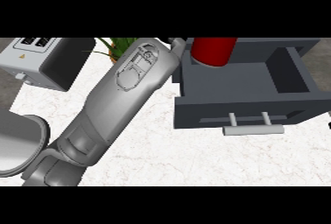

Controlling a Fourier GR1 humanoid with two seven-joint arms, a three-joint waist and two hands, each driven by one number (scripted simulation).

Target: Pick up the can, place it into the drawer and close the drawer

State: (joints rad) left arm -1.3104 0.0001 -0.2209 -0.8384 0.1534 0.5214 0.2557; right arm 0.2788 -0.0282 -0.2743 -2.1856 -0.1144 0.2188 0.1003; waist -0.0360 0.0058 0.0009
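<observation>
The red can (213, 51) hangs over the back of the open grey drawer (294, 72), its upper part cut off by the view's top edge. My left forearm (123, 100) stretches from the lower left up to the can. Only a small black part of the left hand (178, 42) shows at the can's left side, touching it, and the can looks held there. The rest of the hand is hidden behind the wrist and the can. The drawer's inside shows nothing else, and its bar handle (253, 129) faces me. My right hand is out of view but for a small black bit at the right edge.
A grey toaster (42, 61) stands at the back left with a green plant (119, 45) beside it. A grey rounded object (19, 144) lies at the left edge. The white marble counter (194, 162) spreads in front of the drawer.
</observation>
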